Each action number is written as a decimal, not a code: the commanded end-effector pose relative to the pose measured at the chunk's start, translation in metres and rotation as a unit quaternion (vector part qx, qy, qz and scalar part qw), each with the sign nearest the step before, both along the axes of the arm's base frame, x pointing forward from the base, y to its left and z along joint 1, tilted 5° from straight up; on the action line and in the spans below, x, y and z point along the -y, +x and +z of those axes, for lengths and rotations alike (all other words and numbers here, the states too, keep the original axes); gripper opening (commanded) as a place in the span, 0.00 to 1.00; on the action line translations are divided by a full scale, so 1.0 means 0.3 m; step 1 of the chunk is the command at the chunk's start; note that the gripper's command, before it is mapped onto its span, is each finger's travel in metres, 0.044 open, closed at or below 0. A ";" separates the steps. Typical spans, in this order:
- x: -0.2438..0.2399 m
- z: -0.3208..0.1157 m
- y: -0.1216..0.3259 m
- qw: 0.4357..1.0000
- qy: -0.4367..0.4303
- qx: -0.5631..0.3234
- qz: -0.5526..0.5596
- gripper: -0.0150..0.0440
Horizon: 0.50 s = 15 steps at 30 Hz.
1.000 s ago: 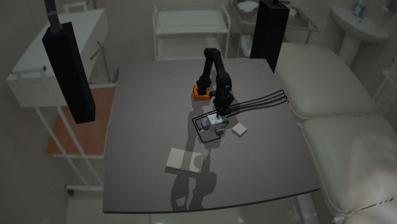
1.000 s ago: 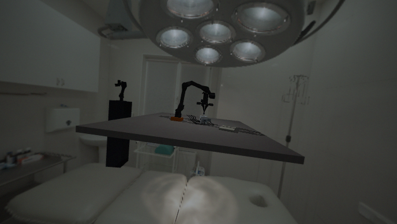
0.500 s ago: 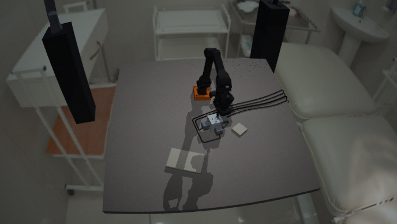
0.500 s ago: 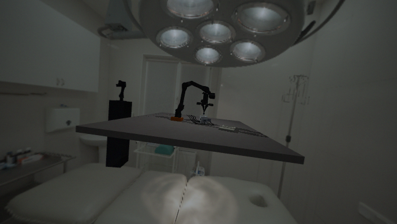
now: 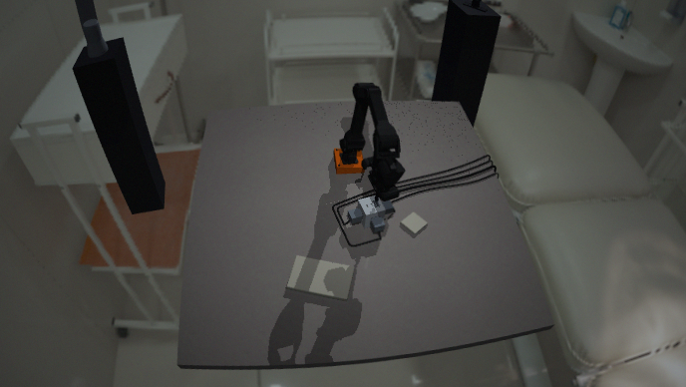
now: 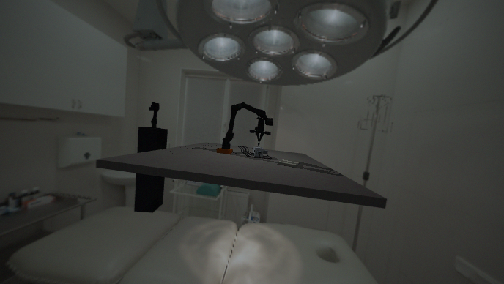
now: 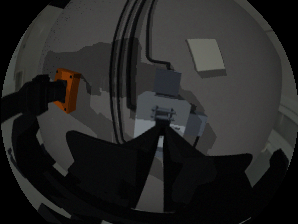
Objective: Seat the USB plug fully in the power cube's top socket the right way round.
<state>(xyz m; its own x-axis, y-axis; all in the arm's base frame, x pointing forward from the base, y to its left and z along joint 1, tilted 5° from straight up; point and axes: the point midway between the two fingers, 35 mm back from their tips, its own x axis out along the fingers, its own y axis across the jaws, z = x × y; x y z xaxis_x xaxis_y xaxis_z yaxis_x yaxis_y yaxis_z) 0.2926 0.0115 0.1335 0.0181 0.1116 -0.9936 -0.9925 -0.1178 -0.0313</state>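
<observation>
- The pincer [image 5: 377, 200] [image 6: 258, 143] [image 7: 162, 129] is clenched on a small dark piece, which I take to be the USB plug [image 7: 162, 120]; it points down over the power cube [image 5: 369, 204] [image 6: 258, 149] [image 7: 146, 106].
- The plug is at the top face of the cube, between the fingertips. How deep it sits, and which way round, I cannot tell.
- The wrist view shows a metallic outline around the plug; in the top view the arm [image 5: 385, 137] [image 6: 232, 122] partly covers this place.
- The exterior view shows the pincer almost upright above the cube, which the other two views do not show so clearly.
- Grey blocks [image 5: 377, 224] [image 7: 167, 81] stand against the sides of the cube. Black cables [image 5: 439, 180] [image 7: 121, 75] run beside it and toward one edge of the desk [image 5: 249, 199] [image 6: 205, 166] [image 7: 240, 100].
- A small pale square [image 5: 414, 222] [image 7: 206, 55] lies near the cube, apart from it.
- A larger pale slab [image 5: 309, 274] lies farther from the cube, on the side away from the orange base [image 5: 341, 169] [image 6: 224, 151] [image 7: 73, 98].
- The cube is well apart from the desk edges. Above it there is open room, but the cables and blocks make the low space beside it narrow.
</observation>
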 end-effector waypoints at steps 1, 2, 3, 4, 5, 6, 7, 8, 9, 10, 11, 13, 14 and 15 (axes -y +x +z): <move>-0.003 -0.002 0.000 1.000 0.003 0.000 -0.003 0.25; -0.004 -0.003 0.000 1.000 0.003 0.000 -0.003 0.25; -0.004 -0.003 0.000 1.000 0.004 0.000 -0.003 0.25; -0.004 -0.003 -0.001 1.000 0.004 0.000 -0.003 0.25; -0.004 -0.004 -0.001 1.000 0.004 0.000 -0.004 0.25; -0.005 -0.004 -0.001 1.000 0.004 0.000 -0.004 0.25; -0.005 -0.004 -0.001 1.000 0.004 0.000 -0.004 0.25; -0.005 -0.005 -0.001 1.000 0.005 0.000 -0.004 0.25; -0.005 -0.005 -0.001 1.000 0.005 0.000 -0.005 0.25; -0.006 -0.006 -0.001 1.000 0.005 0.000 -0.005 0.25; -0.006 -0.006 -0.001 1.000 0.005 0.000 -0.005 0.25; -0.006 -0.007 -0.001 1.000 0.006 0.000 -0.005 0.25; -0.007 -0.007 -0.001 1.000 0.006 0.000 -0.006 0.25; -0.007 -0.008 -0.001 1.000 0.006 0.000 -0.006 0.25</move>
<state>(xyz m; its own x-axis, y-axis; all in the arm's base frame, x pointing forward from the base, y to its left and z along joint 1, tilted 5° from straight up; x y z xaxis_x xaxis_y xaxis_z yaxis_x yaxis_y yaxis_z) 0.2922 0.0126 0.1318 0.0177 0.1180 -0.9929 -0.9934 -0.1105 -0.0309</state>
